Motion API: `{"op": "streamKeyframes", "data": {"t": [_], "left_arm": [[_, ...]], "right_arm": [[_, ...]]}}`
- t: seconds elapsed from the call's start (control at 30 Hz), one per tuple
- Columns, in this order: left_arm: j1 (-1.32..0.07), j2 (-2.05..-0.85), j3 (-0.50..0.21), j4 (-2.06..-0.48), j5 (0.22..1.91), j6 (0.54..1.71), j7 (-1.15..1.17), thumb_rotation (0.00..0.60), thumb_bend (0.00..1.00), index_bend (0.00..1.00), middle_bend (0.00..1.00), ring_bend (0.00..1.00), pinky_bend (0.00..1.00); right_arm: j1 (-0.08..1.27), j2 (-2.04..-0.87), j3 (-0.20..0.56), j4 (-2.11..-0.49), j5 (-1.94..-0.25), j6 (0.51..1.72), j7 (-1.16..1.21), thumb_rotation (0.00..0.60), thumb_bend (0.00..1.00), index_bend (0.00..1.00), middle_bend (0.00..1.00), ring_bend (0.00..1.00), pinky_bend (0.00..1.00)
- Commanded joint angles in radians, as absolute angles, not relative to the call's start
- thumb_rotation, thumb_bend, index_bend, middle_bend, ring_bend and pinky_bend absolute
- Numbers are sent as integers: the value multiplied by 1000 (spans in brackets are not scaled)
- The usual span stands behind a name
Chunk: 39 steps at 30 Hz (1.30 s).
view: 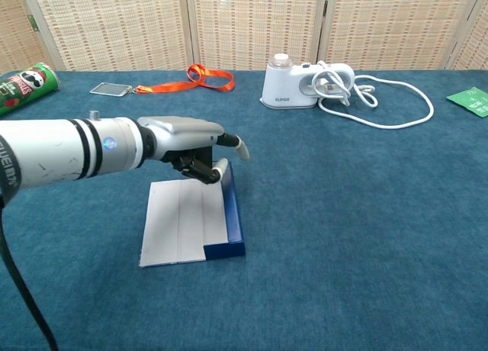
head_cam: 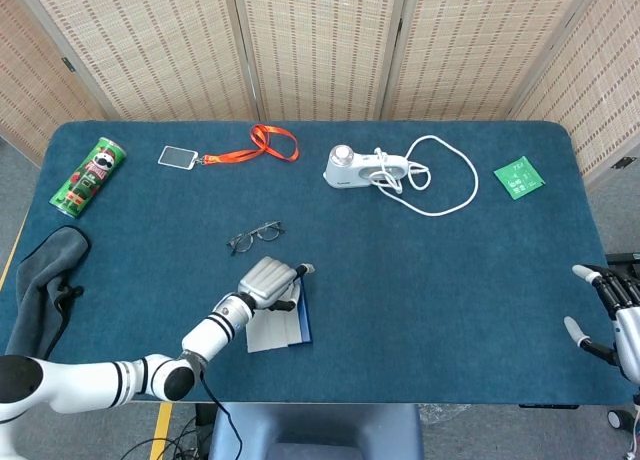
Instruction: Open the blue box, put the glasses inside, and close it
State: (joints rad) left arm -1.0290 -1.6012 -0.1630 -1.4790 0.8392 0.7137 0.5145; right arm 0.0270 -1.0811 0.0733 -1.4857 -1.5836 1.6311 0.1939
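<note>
Head view: left hand (head_cam: 268, 281) low over the far end of the blue box (head_cam: 280, 322), knuckles up, one finger stretched out to the right, the rest curled under; nothing visibly held. Box flat on the table (head_cam: 450, 280), pale panel showing, blue edge along the side under that outstretched fingertip. Glasses (head_cam: 254, 236) just beyond the fingers, toward the far edge, apart from hand and box alike. Right hand (head_cam: 612, 315) at the table's right rim, well away, fingers spread and loose, holding nothing.

Chest view: same left hand (view: 194, 146) hovering at the box's (view: 192, 224) far corner, one finger (view: 236, 146) pointing out past the blue spine, curled fingers tucked close above the raised blue wall; contact with that wall too close to call. Glasses hidden behind hand and forearm here. Right hand out of frame.

Risk, as a judgement: a light, flat box on cloth, likely to slide or spin rather than open under a sideways finger push. A shove toward the far edge could carry it into the glasses and knock or bend them. Curled fingers catching only the thin spine could slip off and drop the lid back
</note>
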Motion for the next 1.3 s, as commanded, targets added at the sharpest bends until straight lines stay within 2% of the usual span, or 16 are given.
{"op": "streamKeyframes", "data": {"t": [0.03,0.4,0.6,0.67,0.77,0.83,0.93,1.3], "left_arm": [[-1055,-1603,-145,-1472,805,698,542,355,768,200,922,865,928],[-1048,-1473,-55,-1572,691,737,572,334,768,333,922,865,914],[-993,-1367,-11,-1653,711,769,522,325,764,362,922,865,911],[-968,-1350,0,-1674,755,790,498,360,706,363,922,865,911],[-925,-1353,5,-1682,859,839,454,541,537,353,922,861,909],[-901,-1365,6,-1675,927,872,428,600,443,346,922,855,907],[-875,-1383,8,-1661,1000,900,394,600,393,332,921,851,905],[-873,-1505,-11,-1544,1082,874,371,600,375,328,921,850,905]], "right_arm": [[26,-1082,73,-1484,-1582,1630,195,600,279,189,216,232,218],[35,-1091,77,-1473,-1597,1634,207,600,279,189,216,234,218],[41,-1096,78,-1471,-1606,1635,205,600,279,189,216,234,218],[42,-1096,78,-1472,-1606,1635,202,600,279,189,216,235,218],[44,-1096,78,-1476,-1608,1634,198,600,279,189,216,234,218],[46,-1096,78,-1479,-1610,1634,196,600,279,189,216,236,218],[46,-1095,77,-1483,-1612,1635,192,600,280,189,216,238,218],[36,-1094,74,-1487,-1603,1641,187,600,279,189,216,240,218]]}}
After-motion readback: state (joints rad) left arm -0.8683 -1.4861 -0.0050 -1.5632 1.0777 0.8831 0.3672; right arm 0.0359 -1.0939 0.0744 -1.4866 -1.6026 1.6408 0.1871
